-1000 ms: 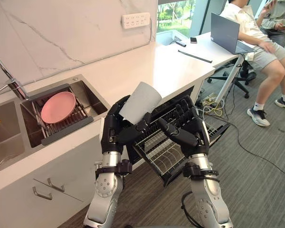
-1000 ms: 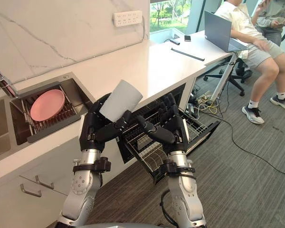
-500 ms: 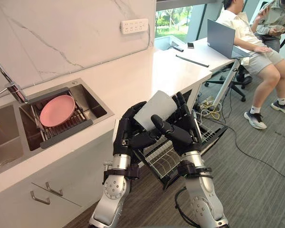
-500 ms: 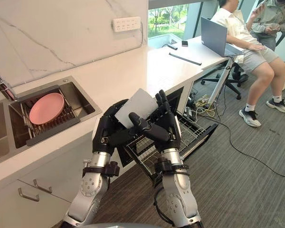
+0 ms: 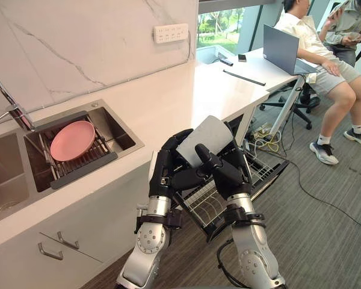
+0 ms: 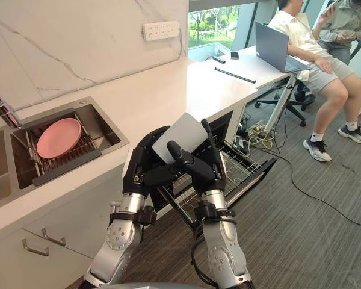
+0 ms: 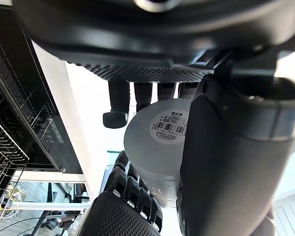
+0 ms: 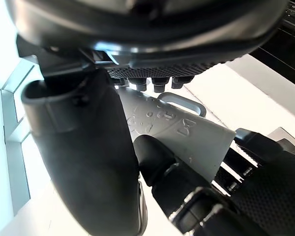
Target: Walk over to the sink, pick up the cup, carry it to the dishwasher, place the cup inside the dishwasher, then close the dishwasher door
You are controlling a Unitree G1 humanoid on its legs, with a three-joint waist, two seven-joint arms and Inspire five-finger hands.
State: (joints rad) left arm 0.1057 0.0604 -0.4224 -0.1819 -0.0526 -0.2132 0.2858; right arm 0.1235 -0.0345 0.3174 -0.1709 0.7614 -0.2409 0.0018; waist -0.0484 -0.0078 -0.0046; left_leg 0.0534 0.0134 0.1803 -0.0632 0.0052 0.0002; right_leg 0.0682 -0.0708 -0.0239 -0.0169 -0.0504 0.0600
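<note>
The left hand [image 5: 167, 173] held the grey cup [image 5: 210, 133], and the right hand was at it, fingers still spread. It was held tilted above the open dishwasher's rack [image 5: 262, 170], beside the table [image 5: 168, 96]. A pink plate [image 5: 72, 139] lay in the sink [image 5: 118, 129].

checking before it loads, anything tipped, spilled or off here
Nothing spilled or damaged. The cup is tilted well off upright, held in the left hand with the right hand still open at it, above the pulled-out dishwasher rack. The pink plate lies in the sink.
</note>
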